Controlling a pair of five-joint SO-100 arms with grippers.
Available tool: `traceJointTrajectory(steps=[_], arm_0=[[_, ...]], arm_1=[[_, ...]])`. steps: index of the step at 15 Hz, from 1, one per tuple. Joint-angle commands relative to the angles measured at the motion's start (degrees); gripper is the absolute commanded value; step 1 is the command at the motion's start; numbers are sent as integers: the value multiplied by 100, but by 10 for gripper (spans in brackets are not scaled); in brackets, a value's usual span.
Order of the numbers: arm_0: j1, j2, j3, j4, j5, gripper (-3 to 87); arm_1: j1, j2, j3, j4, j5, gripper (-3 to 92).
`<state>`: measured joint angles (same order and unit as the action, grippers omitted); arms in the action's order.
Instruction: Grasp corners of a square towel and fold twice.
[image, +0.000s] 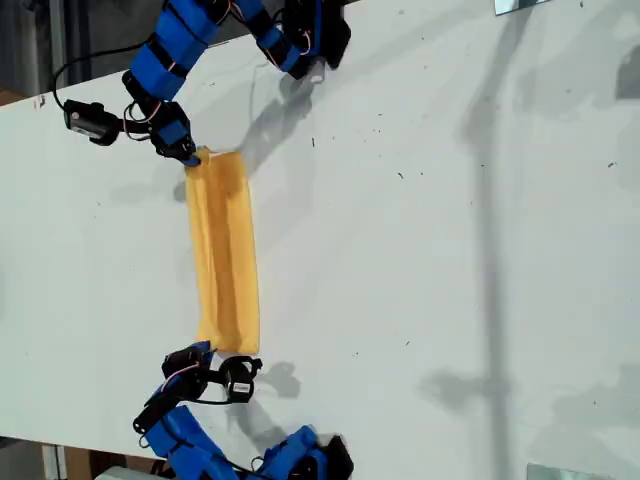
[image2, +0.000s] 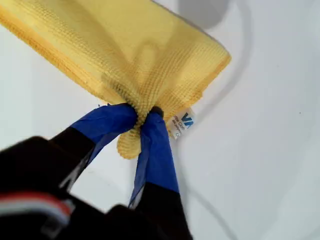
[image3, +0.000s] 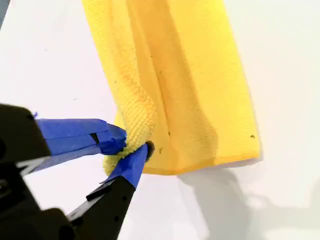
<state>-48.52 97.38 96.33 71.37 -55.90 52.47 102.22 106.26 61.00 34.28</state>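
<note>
Exterior view: a scuffed white surface (image: 450, 250) fills nearly everything, crossed by long shadows, with a dim background (image: 20, 40) past its edge at the exterior view's upper left. The towel (image: 224, 250) lies there folded into a narrow strip between two blue arms, one at each short end; I cannot tell which arm is which. Only the first wrist view shows a small white label (image2: 182, 122) beside my first end effector (image2: 142, 114), clenched on a bunched corner (image2: 131, 142). My second end effector (image3: 135, 145) pinches the towel's other end.

The towel (image2: 140, 45) is soft, matt yellow cloth with a fine waffle-like weave. The counter (image: 450, 250) looks smooth, white, faintly speckled.
</note>
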Motion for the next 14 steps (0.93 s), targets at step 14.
traceJointTrajectory(steps=[14], arm_0=[[149, 492, -44, 650, 0, 144]], arm_1=[[-721, 729, 615, 149, 246, 255]])
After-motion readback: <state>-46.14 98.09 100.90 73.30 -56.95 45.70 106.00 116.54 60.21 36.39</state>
